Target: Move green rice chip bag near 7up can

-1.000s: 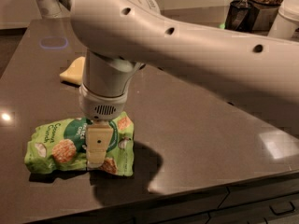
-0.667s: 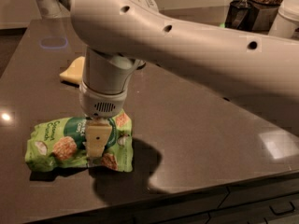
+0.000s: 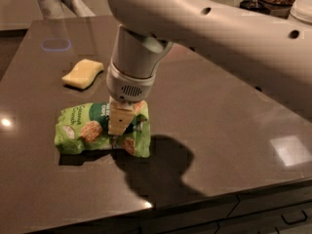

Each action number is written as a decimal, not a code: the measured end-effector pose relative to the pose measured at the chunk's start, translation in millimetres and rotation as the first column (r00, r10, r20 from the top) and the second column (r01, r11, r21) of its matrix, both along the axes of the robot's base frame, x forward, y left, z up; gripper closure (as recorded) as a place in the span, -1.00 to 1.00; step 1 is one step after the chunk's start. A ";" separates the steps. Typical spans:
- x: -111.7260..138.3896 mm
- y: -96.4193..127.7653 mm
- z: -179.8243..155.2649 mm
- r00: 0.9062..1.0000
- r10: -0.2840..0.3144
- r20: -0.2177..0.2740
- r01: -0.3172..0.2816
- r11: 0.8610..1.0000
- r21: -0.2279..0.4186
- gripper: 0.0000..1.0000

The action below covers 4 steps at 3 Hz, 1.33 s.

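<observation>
The green rice chip bag [image 3: 80,130], a crinkly light-green pouch with tan chip pictures, is at the front left of the dark table [image 3: 219,106]. My gripper [image 3: 119,128] points down at a slight tilt and is shut on the bag's right part, holding it just off the surface, with a shadow beneath it. One pale finger [image 3: 118,118] shows in front of the bag. The 7up can is out of view.
A pale yellow sponge [image 3: 83,73] lies behind the bag to the left. Jars and a white container [image 3: 302,9] stand at the back right corner. The table's front edge runs close below the bag, with drawer fronts [image 3: 273,213] under it.
The bag has shifted right and slightly up with the gripper, while the sponge has stayed in place. The arm has swung over to the right.
</observation>
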<state>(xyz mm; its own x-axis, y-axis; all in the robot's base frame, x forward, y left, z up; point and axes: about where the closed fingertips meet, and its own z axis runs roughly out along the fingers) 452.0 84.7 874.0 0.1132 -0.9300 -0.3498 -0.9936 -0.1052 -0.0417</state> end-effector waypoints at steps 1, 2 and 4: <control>36.0 -34.7 11.9 0.995 -0.098 0.033 0.099 0.995 -0.008 1.00; 76.7 -70.1 25.1 0.979 -0.183 0.091 0.187 0.982 -0.039 1.00; 127.0 -93.8 43.1 0.955 -0.246 0.164 0.258 0.964 -0.060 0.70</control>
<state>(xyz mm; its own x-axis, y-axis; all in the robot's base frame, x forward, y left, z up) 579.0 -9.1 917.1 -0.0820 -0.9593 -0.2702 -0.9704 0.1386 -0.1976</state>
